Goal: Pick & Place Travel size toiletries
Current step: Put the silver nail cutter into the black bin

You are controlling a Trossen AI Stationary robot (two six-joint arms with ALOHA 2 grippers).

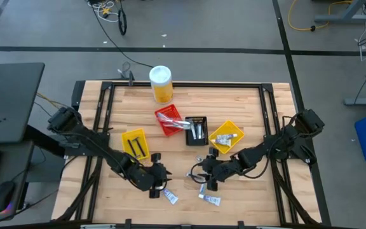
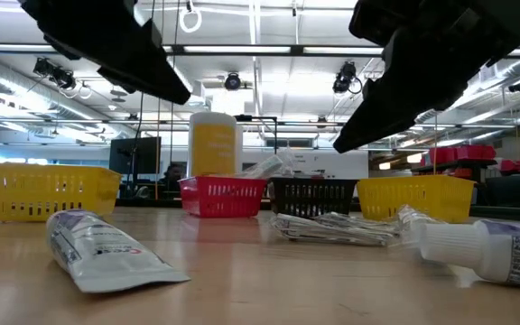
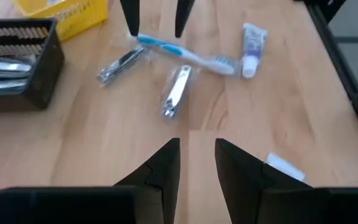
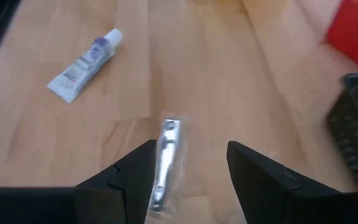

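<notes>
Lighting bright, even, from ceiling strip lights (image 2: pixel 269 50) overhead. Shadows on table (image 1: pixel 246 114) soft and short. Low view: arms backlit to black silhouettes, near tube (image 2: pixel 106 248) slightly soft. Wrist views blurred; own fingers out of focus

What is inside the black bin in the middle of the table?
The black bin holds several silvery metal items lying side by side, seemingly nail clippers, though too small to confirm. Its floor beneath them is covered from view.

The tube's (image 2: pixel 490 251) tail runs off the low view's edge; the bins' (image 1: pixel 196 130) contents are too small to tell.
</notes>
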